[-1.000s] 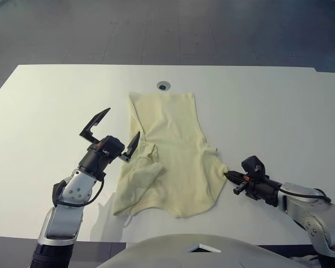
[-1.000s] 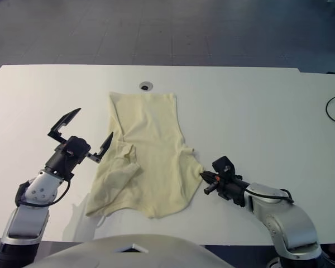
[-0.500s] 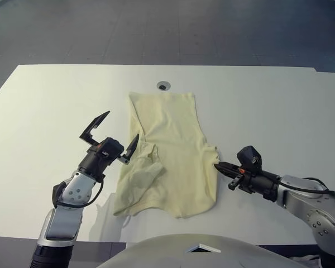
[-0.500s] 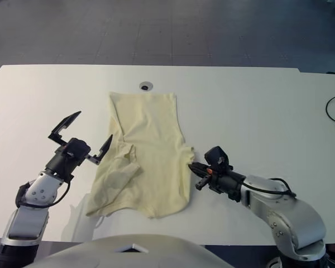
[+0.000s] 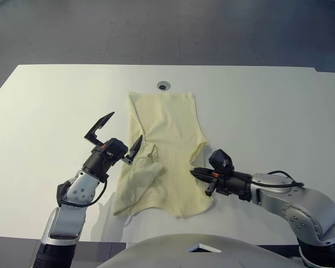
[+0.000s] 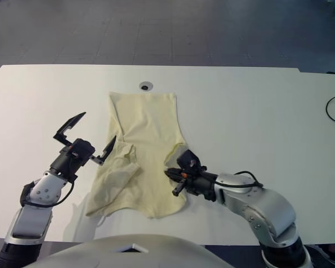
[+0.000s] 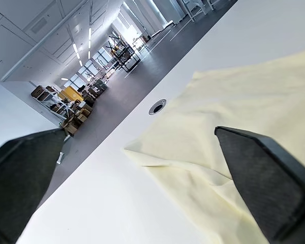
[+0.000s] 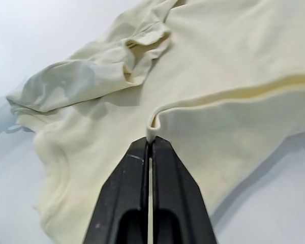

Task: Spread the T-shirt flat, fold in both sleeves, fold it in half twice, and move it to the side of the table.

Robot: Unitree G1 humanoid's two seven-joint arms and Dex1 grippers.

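**Right sleeve edge in the pinch, left gripper standing open**

Position: the T-shirt (image 5: 167, 134) lies mid-table on the white table (image 5: 268, 106), lengthwise away from the robot. Its far straight edge stops just short of the round hole (image 5: 163, 85) in the tabletop. It is not fully flat. The left-side sleeve (image 5: 144, 174) sits bunched and creased on top of the body cloth.

Right gripper (image 5: 196, 173): fingers pressed together, low over the shirt's near right part. The wrist view shows a thin lip of the right-side sleeve (image 8: 229, 94) nipped at the very tips, with the hem rising from the cloth in a small arch. Very little fabric is inside the grip.

Left gripper (image 5: 125, 125): fingers spread wide and holding nothing. It hangs above the table just beside the shirt's left edge, near the bunched sleeve.

Handling (judgement): light, limp knit with no stiffness of its own. It will drape and wrinkle, and it will drag its lower layers along if pulled low across the table. The tabletop looks smooth, so the whole garment may slide rather than fold. A tip-only pinch like this one could slip off the hem. Hems and seams are the best places to take hold, since the doubled cloth gives more to bite on. The bunched left sleeve wants a hold at its cuff edge, then a lift clear before laying it over.
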